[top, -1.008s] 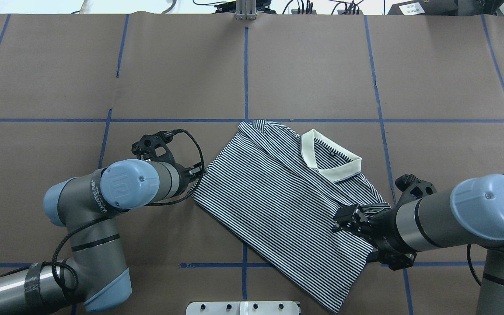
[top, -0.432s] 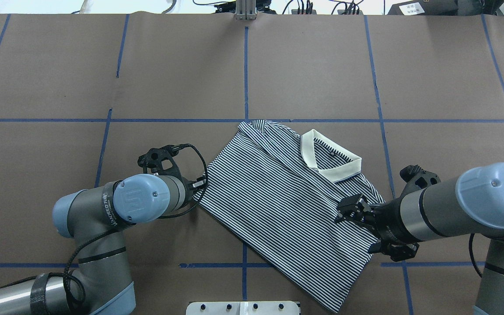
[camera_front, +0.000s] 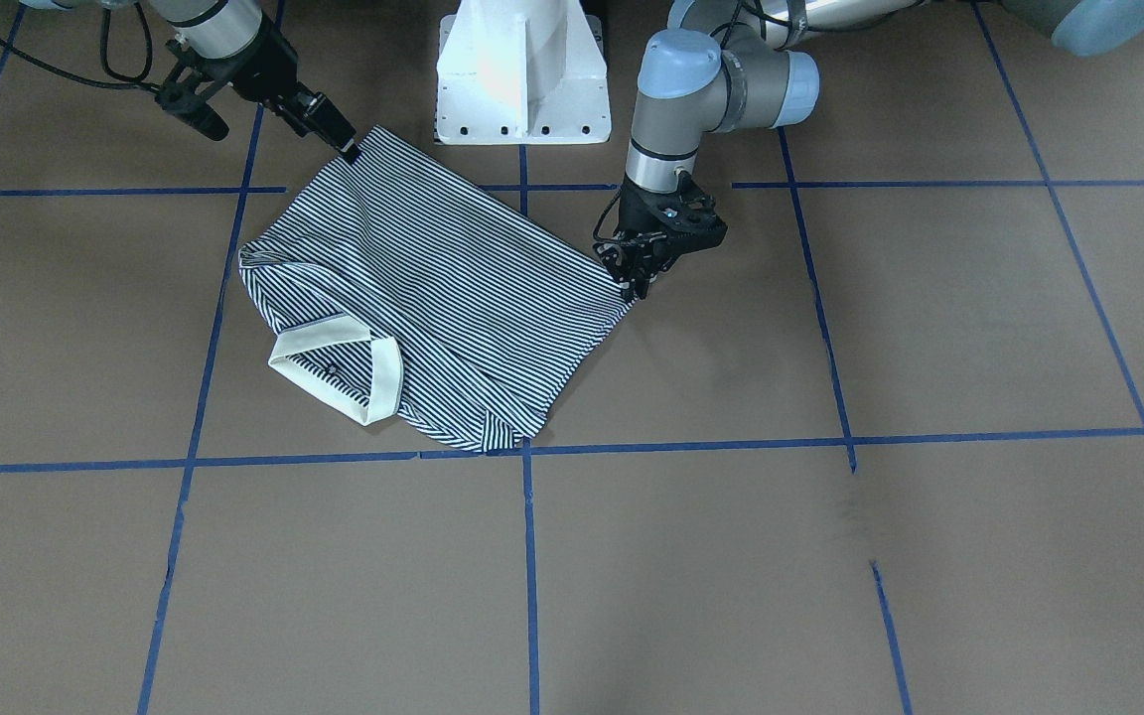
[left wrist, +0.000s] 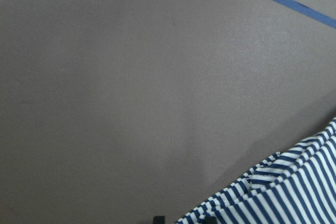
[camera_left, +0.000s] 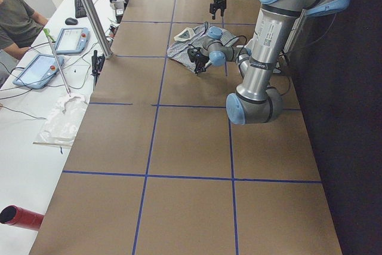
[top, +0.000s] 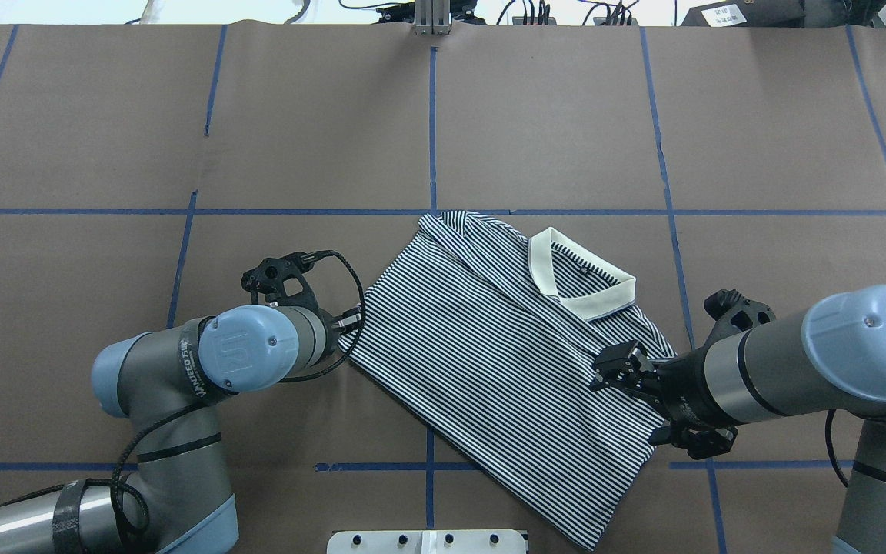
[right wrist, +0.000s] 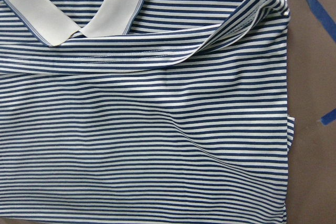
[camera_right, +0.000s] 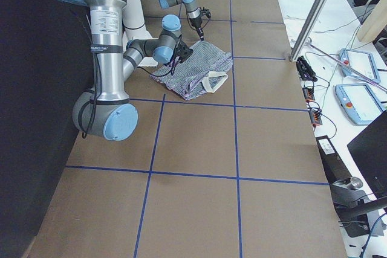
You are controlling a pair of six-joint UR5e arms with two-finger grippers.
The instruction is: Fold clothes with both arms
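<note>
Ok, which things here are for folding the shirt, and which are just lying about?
For the job: striped shirt, left hand, right hand.
Lying about: tablet, plastic bag, red tube.

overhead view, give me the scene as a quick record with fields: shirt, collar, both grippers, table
garment: striped polo shirt, sides folded in, lying diagonally on the table
collar: white collar, at the end away from the robot
left gripper: left gripper, low at the shirt's side corner; cannot tell whether it grips
right gripper: right gripper, above the shirt's opposite edge near the shoulder; open
surface: brown-covered table with a blue tape grid
</note>
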